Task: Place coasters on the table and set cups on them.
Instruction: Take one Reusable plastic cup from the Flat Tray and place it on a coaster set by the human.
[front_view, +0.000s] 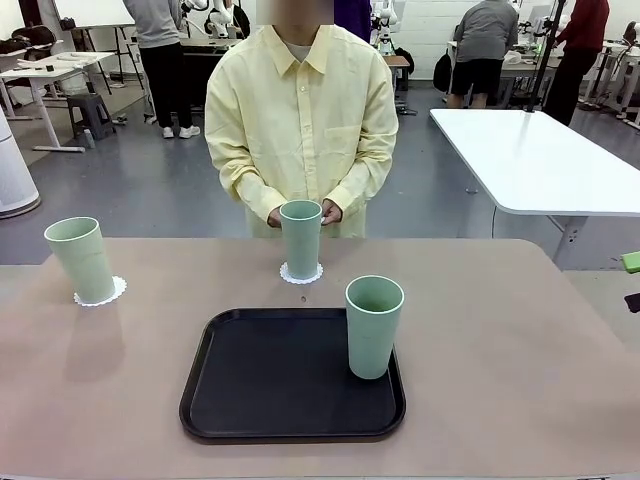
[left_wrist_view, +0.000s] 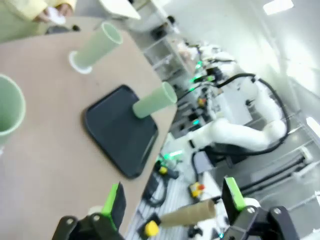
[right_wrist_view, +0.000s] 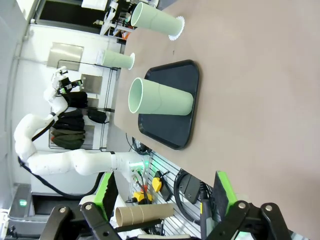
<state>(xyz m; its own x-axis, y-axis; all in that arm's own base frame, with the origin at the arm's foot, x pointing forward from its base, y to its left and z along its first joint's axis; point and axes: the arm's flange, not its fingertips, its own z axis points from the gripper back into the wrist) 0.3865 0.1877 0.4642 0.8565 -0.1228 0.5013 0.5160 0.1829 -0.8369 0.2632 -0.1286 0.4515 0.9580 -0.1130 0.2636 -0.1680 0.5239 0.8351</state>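
Three mint-green cups stand upright. One cup (front_view: 82, 258) sits on a lacy white coaster (front_view: 100, 293) at the table's (front_view: 500, 350) far left. A second cup (front_view: 301, 238) stands on a coaster (front_view: 301, 274) at the far middle, just before the person's hands (front_view: 329, 212). The third cup (front_view: 373, 325) is on the black tray's (front_view: 270, 380) right side, with no coaster seen under it. My left gripper (left_wrist_view: 173, 197) is open and empty, off the table's edge. My right gripper (right_wrist_view: 165, 192) is open and empty too, beyond the edge on the tray cup's (right_wrist_view: 160, 102) side.
The person stands at the far edge, holding something small and white (left_wrist_view: 55, 15) in the hands. A white table (front_view: 540, 160) stands behind on the right. The tray's left half is bare. The tabletop's near right part is bare.
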